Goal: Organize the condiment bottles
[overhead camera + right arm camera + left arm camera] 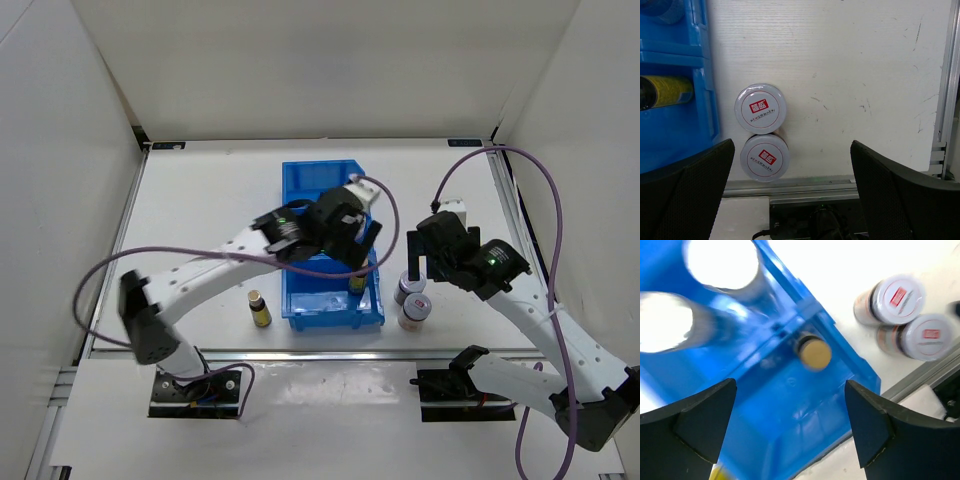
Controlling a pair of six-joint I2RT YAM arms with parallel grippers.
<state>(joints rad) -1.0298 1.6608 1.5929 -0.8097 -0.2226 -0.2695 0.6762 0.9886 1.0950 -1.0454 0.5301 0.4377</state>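
— Left gripper (790,385)?
— Spread wide, holding nothing, above the blue bin (790,440); slim bottle (814,352) in its near compartment.
— Right gripper (792,145)?
— Wide as well, empty, over two touching jars (760,108) just beside the bin.

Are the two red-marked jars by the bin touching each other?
Touching. The right wrist view shows the far jar and the near jar meeting rim to rim, with no gap.
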